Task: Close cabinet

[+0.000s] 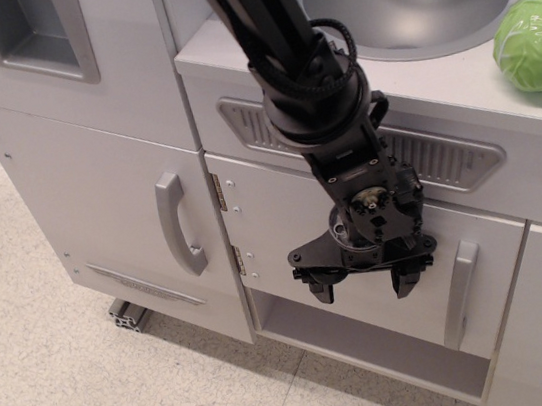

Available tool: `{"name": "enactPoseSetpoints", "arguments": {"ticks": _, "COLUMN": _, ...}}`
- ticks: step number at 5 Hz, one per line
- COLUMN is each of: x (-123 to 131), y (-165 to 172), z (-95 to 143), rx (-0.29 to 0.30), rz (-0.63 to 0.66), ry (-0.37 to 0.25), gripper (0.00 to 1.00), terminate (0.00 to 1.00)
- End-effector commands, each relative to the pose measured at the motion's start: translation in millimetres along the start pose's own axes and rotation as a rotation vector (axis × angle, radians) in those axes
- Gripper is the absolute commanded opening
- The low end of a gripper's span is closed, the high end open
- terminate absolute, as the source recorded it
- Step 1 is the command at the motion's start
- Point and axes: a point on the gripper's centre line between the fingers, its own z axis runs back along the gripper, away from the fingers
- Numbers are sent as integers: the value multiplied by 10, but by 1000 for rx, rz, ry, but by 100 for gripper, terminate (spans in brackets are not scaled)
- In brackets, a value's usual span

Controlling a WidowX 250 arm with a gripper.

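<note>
Speckled floor runs under a white toy kitchen; the cabinet (pixel 285 231) door sits flush, shut, with its grey handle (pixel 461 292) at right. Against it, the hand (pixel 365 284) is spread open, empty.

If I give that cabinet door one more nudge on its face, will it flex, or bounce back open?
The cabinet door looks like a rigid flat panel on two metal hinges, so it should swing rather than flex. It already sits about flush, so little travel seems left. No latch is visible, so a rebound is possible; the open gripper should press gently.
</note>
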Motion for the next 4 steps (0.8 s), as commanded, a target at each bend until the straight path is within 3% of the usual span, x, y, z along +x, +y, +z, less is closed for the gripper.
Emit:
{"name": "enactPoseSetpoints", "arguments": {"ticks": 1, "x": -48, "y": 233, "z": 279, "rx": -24, "rz": -34, "ry": -33, "gripper": 100, "terminate": 0}}
{"name": "enactPoseSetpoints", "arguments": {"ticks": 3, "x": -48, "y": 233, "z": 279, "rx": -24, "rz": -34, "ry": -33, "gripper": 100, "terminate": 0}}
{"name": "enactPoseSetpoints", "arguments": {"ticks": 4, "x": -48, "y": 233, "z": 279, "rx": -24, "rz": -34, "ry": -33, "gripper": 100, "terminate": 100}}
